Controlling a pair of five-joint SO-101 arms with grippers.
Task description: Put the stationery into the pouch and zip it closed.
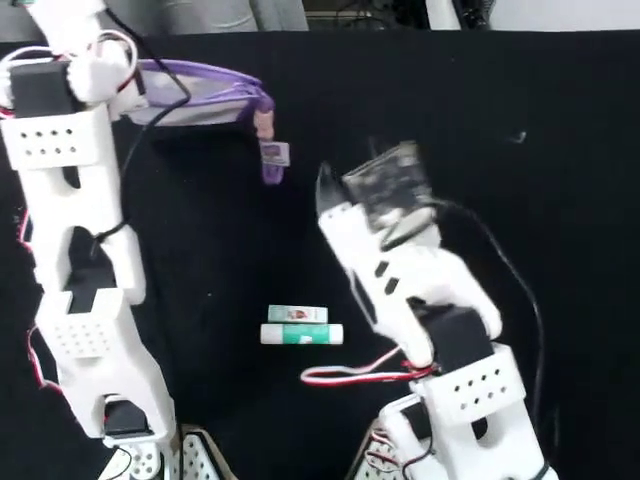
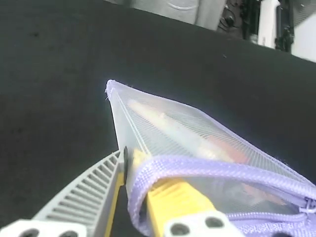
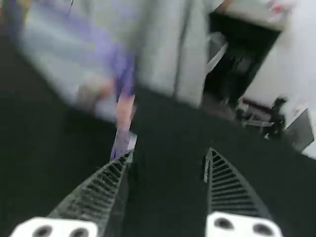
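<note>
A clear mesh pouch [image 1: 195, 98] with a purple zipper band is held up at the back left of the table, its pull tag [image 1: 272, 155] hanging down. My left gripper [image 2: 133, 170] is shut on the pouch [image 2: 197, 148] edge; a pencil-like item and something red show through the mesh. My right gripper [image 3: 168, 160] is part open, its fingers some way apart, in mid-table near the pull tag [image 3: 121, 140]. In the high view the right gripper [image 1: 335, 190] sits just right of the tag. Two small green-and-white stationery sticks [image 1: 300, 325] lie side by side on the black mat.
The black mat [image 1: 520, 150] covers the table. A red and white cable [image 1: 350, 372] loops beside the right arm's base. The left arm's white links [image 1: 75, 250] stand along the left edge.
</note>
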